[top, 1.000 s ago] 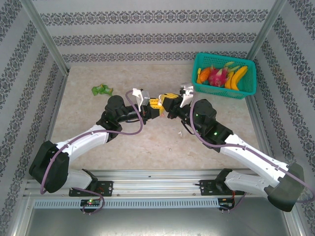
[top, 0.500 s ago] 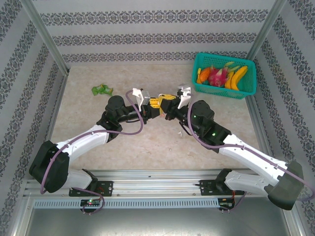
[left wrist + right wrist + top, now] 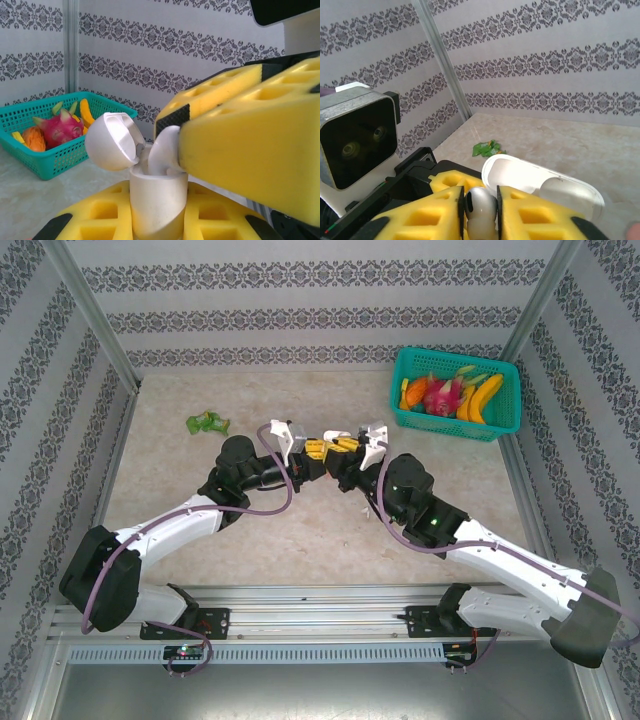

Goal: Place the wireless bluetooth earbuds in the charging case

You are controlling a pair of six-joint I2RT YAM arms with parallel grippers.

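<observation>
My left gripper [image 3: 159,220] is shut on a white charging case [image 3: 156,200], held upright with its round lid [image 3: 111,141] flipped open to the left. My right gripper [image 3: 481,210] is shut on a white earbud [image 3: 480,207], clamped between its yellow foam pads. In the left wrist view that earbud [image 3: 165,152] sits at the case's open mouth, its lower end inside the rim. The right wrist view shows the open case lid [image 3: 540,186] just beyond the pads. Seen from the top camera, both grippers meet at mid table, left gripper [image 3: 316,452] against right gripper [image 3: 343,448].
A teal basket [image 3: 457,392] of fruit stands at the back right, near the right arm. A leafy green vegetable [image 3: 207,422] lies at the back left. A small white object [image 3: 366,508] rests on the table under the right arm.
The right gripper has moved only slightly, with the earbud at the case's open mouth. The left arm has hardly moved.
</observation>
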